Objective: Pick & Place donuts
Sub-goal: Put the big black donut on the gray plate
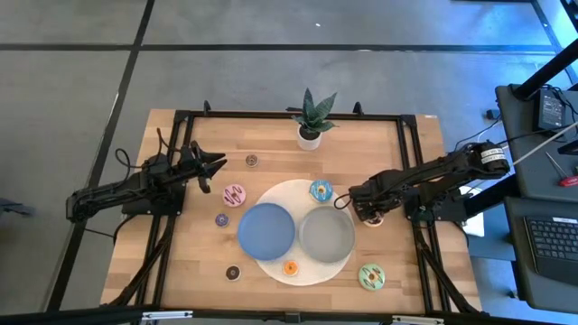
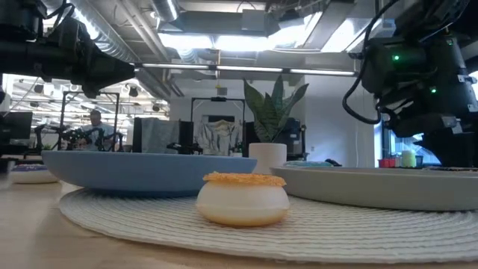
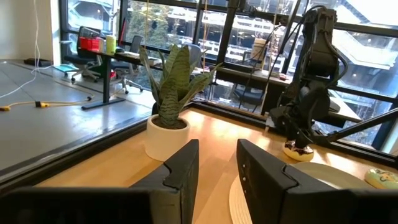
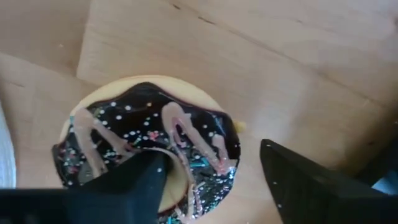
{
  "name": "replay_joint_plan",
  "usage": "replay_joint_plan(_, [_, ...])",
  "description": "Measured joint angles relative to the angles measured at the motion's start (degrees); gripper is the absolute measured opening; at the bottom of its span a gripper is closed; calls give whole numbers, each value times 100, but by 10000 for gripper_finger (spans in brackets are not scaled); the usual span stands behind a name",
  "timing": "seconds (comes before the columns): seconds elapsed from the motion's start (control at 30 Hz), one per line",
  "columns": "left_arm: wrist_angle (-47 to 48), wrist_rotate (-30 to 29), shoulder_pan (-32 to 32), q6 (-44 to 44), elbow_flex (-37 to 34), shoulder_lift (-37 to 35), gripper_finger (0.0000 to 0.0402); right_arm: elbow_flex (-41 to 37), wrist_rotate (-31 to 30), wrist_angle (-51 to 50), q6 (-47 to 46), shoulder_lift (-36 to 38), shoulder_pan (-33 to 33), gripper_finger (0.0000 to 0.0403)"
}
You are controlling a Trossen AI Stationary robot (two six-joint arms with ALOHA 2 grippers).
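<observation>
The right gripper (image 4: 211,180) is lowered over the brown donut (image 4: 146,146) on the bare table (image 1: 388,162), just beside the white mat (image 1: 271,194); its jaws are spread, nothing grasped; one finger is seen over the icing, so the donut may be pushed aside on closing; the left gripper (image 3: 214,171) waits raised, jaws parted, empty.

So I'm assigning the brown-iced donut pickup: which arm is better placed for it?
The right. Its hand hangs open directly over the brown-iced donut, fingers straddling one side of it. The left hand waits across the table, by other donuts.
</observation>
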State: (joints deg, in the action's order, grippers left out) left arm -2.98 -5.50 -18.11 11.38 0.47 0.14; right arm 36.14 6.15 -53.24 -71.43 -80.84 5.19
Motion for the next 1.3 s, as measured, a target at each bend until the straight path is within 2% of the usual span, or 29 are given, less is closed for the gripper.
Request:
replay_joint_plan(0.3, [0, 0, 0, -2, 0, 0, 109, 45, -13, 1, 281, -2, 0, 152])
replay_joint_plan(0.53, [0, 0, 0, -4, 0, 0, 107, 471, -276, -34, 1033, -4, 0, 111])
replay_joint_plan(0.77, [0, -2, 0, -13, 0, 0, 108, 1461, -317, 54, 1664, -4, 0, 100])
replay_joint_plan(0.97, [0, 0, 0, -15, 0, 0, 107, 2235, -565, 1007, 2208, -49, 0, 103])
replay_joint_plan(1.3, [0, -84, 0, -15, -1, 0, 107, 2511, -523, 1249, 1831, -987, 183, 99])
